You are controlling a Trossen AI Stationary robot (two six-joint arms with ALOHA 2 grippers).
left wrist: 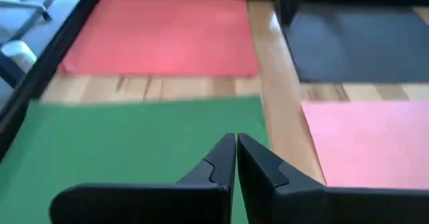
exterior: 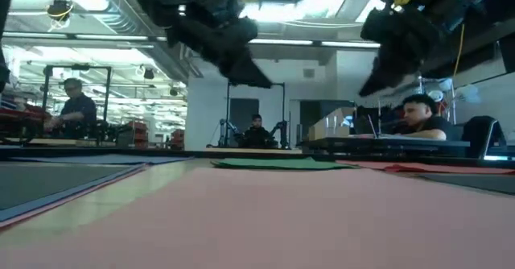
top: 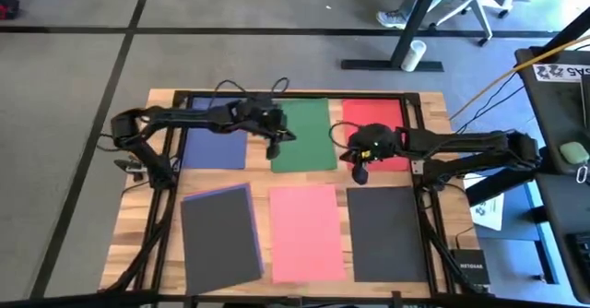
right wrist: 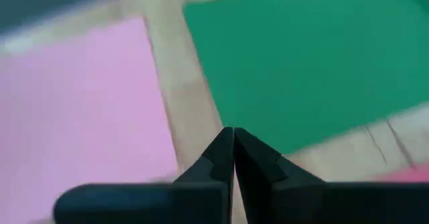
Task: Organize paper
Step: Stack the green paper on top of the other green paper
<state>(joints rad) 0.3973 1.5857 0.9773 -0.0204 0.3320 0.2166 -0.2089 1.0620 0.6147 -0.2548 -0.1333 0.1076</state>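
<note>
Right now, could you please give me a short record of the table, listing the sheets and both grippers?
back row: blue sheet, green sheet, red sheet
front row: dark grey sheet lying askew on a blue one, pink sheet, dark grey sheet
left gripper: shut, empty, at the green sheet's left edge
right gripper: shut, empty, at the red sheet's front left corner
table: wood

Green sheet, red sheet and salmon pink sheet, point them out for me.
green sheet [top: 306,135], high view, its middle.
red sheet [left wrist: 161,33], left wrist view, its middle.
salmon pink sheet [top: 306,231], high view, its middle.
</note>
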